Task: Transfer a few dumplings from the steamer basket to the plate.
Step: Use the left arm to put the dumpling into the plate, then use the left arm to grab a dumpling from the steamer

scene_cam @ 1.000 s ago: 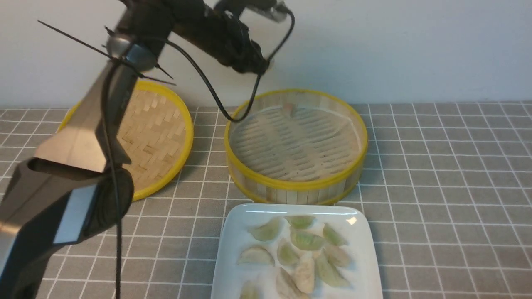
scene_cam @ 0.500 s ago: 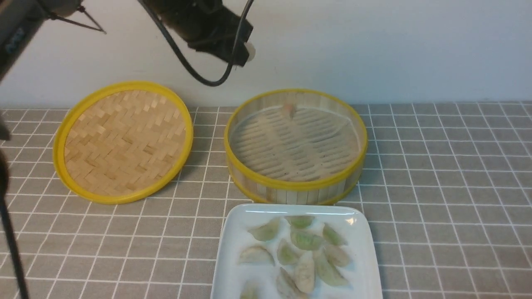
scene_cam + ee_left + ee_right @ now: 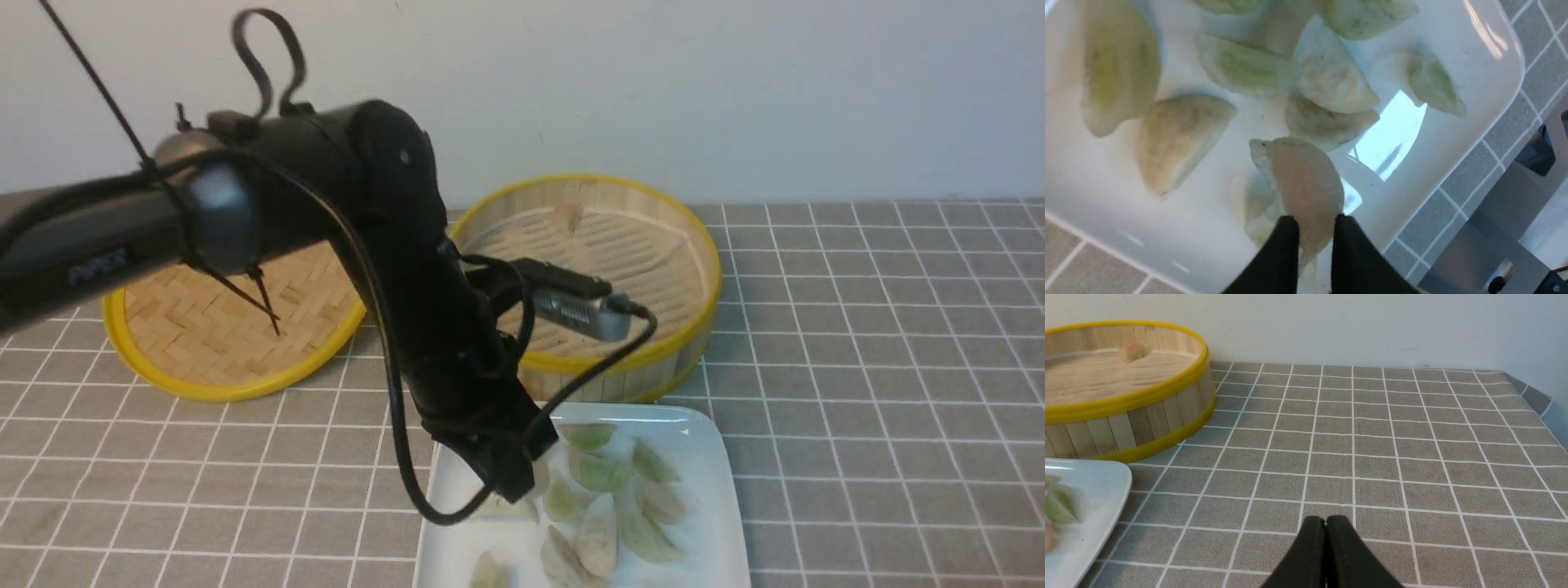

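My left gripper point(image 3: 520, 487) hangs low over the left part of the white square plate point(image 3: 718, 523). In the left wrist view the gripper point(image 3: 1316, 222) is shut on one end of a pinkish dumpling point(image 3: 1306, 183), held just above the plate point(image 3: 1094, 196). One more pinkish dumpling point(image 3: 567, 215) lies at the far side of the steamer basket point(image 3: 706, 278). My right gripper point(image 3: 1326, 522) is shut and empty over bare tablecloth, right of the basket point(image 3: 1126, 420) and the plate's corner point(image 3: 1098, 486). It does not show in the front view.
Several green-tinted and pale dumplings point(image 3: 600, 472) lie on the plate, also in the left wrist view point(image 3: 1245, 67). The woven yellow-rimmed lid point(image 3: 204, 351) lies left of the basket, partly behind my left arm. The grey checked tablecloth point(image 3: 1412, 457) ends at a corner far right.
My left arm has swung from high behind the basket down onto the plate, and its gripper now holds a pinkish dumpling just above the plate.
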`<state>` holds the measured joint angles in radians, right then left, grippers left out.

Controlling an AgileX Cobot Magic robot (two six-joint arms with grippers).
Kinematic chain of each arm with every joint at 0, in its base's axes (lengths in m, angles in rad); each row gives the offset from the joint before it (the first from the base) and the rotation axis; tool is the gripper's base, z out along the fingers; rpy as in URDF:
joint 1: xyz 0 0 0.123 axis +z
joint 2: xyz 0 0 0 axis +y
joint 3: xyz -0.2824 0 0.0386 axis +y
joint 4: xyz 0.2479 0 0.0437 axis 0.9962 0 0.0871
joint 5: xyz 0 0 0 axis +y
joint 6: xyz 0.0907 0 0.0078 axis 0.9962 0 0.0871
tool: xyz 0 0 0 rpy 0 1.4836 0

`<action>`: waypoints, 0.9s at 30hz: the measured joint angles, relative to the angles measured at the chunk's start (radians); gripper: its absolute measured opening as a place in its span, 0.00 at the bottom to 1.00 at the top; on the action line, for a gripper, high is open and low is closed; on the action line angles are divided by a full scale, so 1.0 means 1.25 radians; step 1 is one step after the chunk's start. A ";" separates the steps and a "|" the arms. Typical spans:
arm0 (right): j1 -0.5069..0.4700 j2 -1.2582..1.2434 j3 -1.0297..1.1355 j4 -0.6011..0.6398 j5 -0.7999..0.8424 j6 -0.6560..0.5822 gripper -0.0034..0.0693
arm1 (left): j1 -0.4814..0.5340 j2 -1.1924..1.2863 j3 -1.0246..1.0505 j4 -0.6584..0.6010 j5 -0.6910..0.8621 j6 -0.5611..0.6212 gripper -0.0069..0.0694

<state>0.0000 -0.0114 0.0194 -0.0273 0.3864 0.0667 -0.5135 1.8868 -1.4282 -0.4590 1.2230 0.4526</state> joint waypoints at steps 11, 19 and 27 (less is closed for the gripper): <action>0.000 0.000 0.000 0.000 0.000 0.000 0.03 | -0.010 0.015 -0.069 0.022 -0.014 -0.049 0.52; 0.000 0.000 0.000 0.000 0.000 0.000 0.03 | 0.056 0.053 -0.294 0.115 -0.045 -0.175 0.31; 0.000 0.000 0.000 0.000 0.000 0.000 0.03 | 0.194 0.356 -0.799 0.036 0.002 -0.103 0.08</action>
<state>0.0000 -0.0114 0.0194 -0.0273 0.3864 0.0667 -0.2716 2.3323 -2.4268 -0.4142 1.2256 0.3234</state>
